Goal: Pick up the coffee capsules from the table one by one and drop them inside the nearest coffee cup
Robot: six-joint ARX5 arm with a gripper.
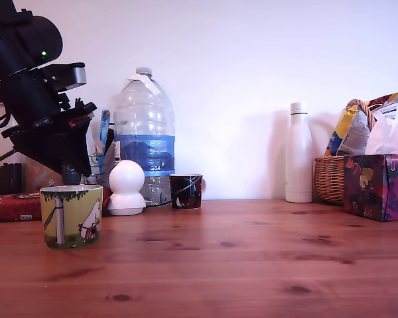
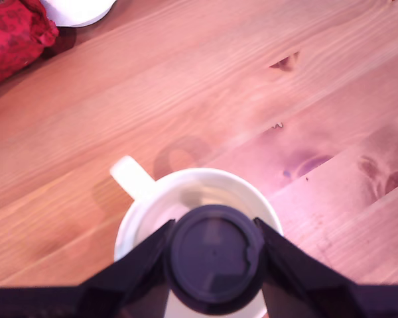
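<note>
The pincer (image 2: 214, 262) is clamped on a dark round coffee capsule (image 2: 215, 258), one jaw on each side of it, and hangs directly above the open mouth of the coffee cup (image 2: 186, 192). In the wrist view the cup's pale interior shows behind the capsule, with a white handle-like tab sticking out of the rim toward ten o'clock (the exterior view shows no handle on its near side).

In the exterior view the yellow-green coffee cup (image 1: 71, 216), printed with a white creature and a tree trunk, stands on the wooden counter (image 1: 252, 258) toward the exterior view's left, at about eight o'clock from the picture's centre. The black arm (image 1: 36, 99) leans over it from eleven o'clock, its tip just above the cup's rim.

Behind the cup, at about one o'clock from it, sits a white round gadget (image 1: 127, 189), with a large water bottle (image 1: 144, 132) at its back and a small dark swirl-patterned cup (image 1: 186, 191) just beside the bottle. A red packet (image 1: 13, 205) lies at the counter's far left. Well apart, toward three o'clock, stand a white flask (image 1: 298, 156), a wicker basket (image 1: 330, 177) and a patterned tissue box (image 1: 379, 185).
</note>
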